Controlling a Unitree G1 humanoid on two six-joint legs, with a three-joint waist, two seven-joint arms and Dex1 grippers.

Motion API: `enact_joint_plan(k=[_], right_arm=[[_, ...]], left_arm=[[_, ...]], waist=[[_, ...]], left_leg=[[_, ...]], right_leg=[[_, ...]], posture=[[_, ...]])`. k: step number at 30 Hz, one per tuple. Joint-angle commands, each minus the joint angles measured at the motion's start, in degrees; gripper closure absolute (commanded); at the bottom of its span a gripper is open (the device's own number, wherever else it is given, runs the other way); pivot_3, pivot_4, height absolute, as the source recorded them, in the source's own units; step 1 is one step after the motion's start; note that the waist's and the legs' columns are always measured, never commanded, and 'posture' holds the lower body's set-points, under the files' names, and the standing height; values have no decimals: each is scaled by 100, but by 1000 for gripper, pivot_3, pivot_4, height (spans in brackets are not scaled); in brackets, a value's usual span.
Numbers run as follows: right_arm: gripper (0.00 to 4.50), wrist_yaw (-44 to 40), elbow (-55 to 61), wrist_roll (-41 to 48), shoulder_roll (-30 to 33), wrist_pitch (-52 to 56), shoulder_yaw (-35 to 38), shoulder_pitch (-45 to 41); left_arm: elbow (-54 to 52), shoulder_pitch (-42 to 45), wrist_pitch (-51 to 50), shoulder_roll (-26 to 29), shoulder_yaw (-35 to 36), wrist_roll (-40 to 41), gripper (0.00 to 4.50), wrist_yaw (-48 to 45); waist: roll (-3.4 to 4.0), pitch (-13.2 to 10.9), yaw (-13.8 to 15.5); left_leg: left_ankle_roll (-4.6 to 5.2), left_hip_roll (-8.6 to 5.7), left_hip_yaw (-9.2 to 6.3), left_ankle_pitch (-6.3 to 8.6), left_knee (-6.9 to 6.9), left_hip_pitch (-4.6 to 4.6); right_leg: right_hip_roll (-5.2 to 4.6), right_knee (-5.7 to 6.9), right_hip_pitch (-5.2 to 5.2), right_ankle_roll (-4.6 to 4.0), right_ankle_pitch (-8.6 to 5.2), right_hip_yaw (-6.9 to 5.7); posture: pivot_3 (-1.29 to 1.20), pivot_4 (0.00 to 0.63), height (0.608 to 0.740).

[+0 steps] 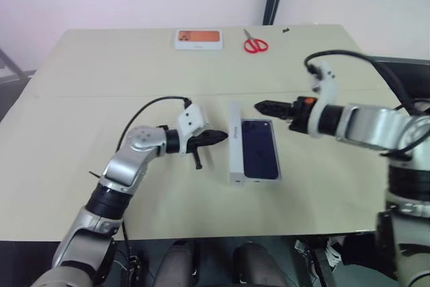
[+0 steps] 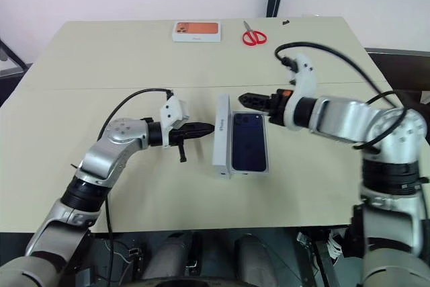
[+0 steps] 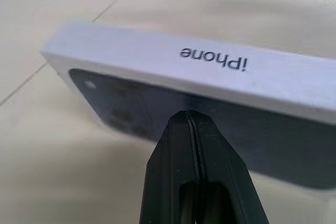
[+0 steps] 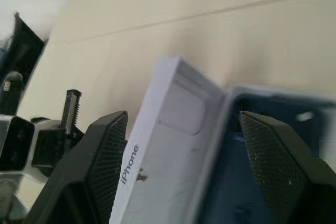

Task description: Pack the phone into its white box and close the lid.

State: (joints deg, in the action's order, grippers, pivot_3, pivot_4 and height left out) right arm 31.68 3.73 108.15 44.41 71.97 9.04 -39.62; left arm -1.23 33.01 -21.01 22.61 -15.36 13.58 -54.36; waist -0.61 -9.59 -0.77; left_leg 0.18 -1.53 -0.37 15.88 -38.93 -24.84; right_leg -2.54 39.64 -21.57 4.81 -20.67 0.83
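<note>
Left eye view: the lid (image 1: 235,144) stands on edge beside the phone (image 1: 259,148); stiff, light card, best pinched by long walls. Left hand (image 1: 216,137) pressed together, right hand (image 1: 269,107) spread.

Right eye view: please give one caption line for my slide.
Closed left gripper at the side of the open white box, whose lid stands on edge; open right gripper at its far end.

We saw a beige table (image 1: 80,186). On it, near the middle, stood the lid (image 2: 249,142) on edge with the printed phone picture facing left. At the far edge were an orange-topped box (image 1: 199,39) and red scissors (image 1: 254,44).
</note>
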Motion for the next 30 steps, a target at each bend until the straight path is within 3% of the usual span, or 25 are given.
enact_joint_plan(k=[1,5,9,12,17,22,30], right_arm=[[969,-919,2,-877,258,53,-179,-233],[969,-2004,267,-2148,544,4,-462,-345],[969,-3151,720,-3499,932,-269,-873,-279],[1870,-4251,1192,-4895,1527,-866,-1537,-51],[4363,-5800,1668,-6916,2247,-2176,-2504,387],[4441,-6803,1886,-8268,2447,-3115,-2933,746],[4441,-7495,1807,-9143,2069,-3675,-2791,1046]], left_arm=[[101,334,-33,-260,-336,-218,4500,45],[236,542,-6,-400,-491,-322,4500,-18],[240,608,-256,-256,-184,-176,4500,3],[175,600,-525,-24,175,-26,4500,41],[-175,413,-958,546,304,34,4500,-145],[-628,214,-1214,1069,-101,-44,4500,-604],[-776,319,-1627,1121,-841,-286,4500,-765]], waist=[[0,0,1],[0,0,0],[0,0,4],[1,-1,6],[0,-1,11],[1,-1,17],[1,-1,13]], left_leg=[[1,0,1,1,-2,0],[5,0,1,3,-5,-5],[5,1,1,3,-5,-5],[5,1,0,3,-6,-5],[6,1,-2,4,-8,-6],[5,1,-3,3,-9,-5],[5,0,-4,3,-14,-5]], right_leg=[[0,-3,2,0,0,0],[0,-7,2,1,0,1],[0,-9,1,1,1,0],[0,-10,0,1,0,1],[-1,-17,1,1,1,0],[-1,-16,0,1,1,0],[-2,-15,2,1,0,0]], posture=[[0,150,740],[0,150,740],[0,150,740],[0,150,740],[0,150,740],[0,150,740],[0,150,740]])
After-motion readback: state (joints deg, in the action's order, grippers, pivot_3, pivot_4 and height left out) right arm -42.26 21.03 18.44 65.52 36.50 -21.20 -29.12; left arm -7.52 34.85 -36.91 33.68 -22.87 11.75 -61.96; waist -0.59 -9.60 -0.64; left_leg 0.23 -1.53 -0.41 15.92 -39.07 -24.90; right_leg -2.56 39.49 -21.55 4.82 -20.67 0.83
